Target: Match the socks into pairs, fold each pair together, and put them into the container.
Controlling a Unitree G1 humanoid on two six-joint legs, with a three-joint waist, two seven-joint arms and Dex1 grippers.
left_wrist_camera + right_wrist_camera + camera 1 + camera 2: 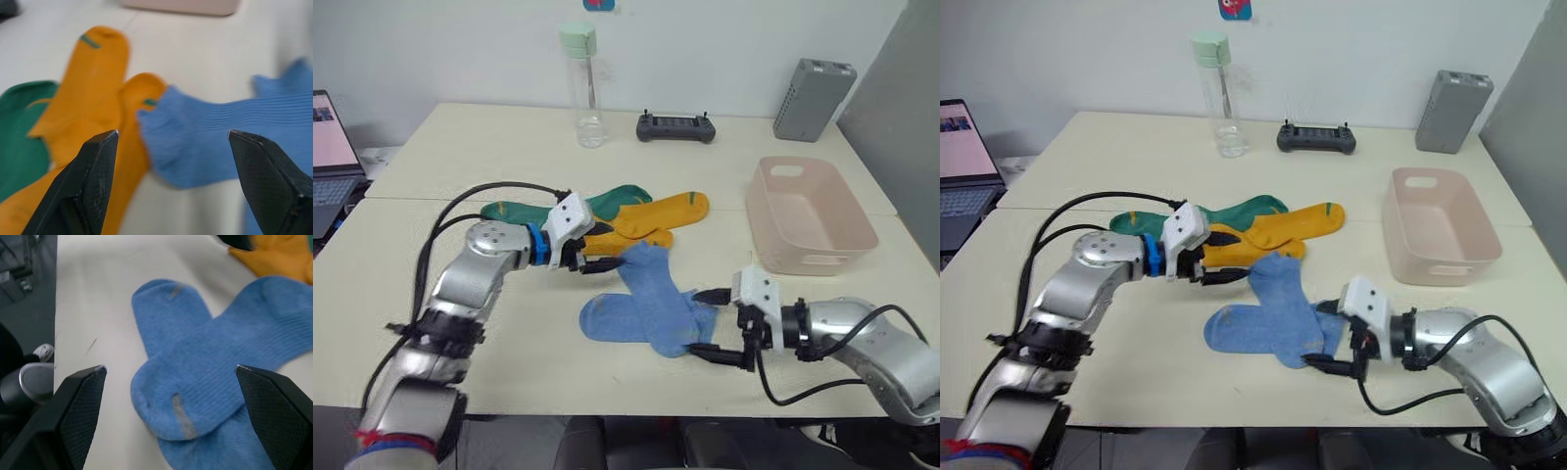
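Left gripper (599, 255) partly open, level over yellow socks (651, 217), right gripper (713, 325) spread wide beside blue socks (646, 308)

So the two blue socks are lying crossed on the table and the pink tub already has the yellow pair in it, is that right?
Not quite. The blue socks do lie crossed on the table, but the pink tub holds nothing; the yellow socks lie on the table beside the green ones, as the left eye view shows.

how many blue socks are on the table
2: one blue sock lies by the left gripper, the other blue sock crosses beneath it, cuff by the right gripper.
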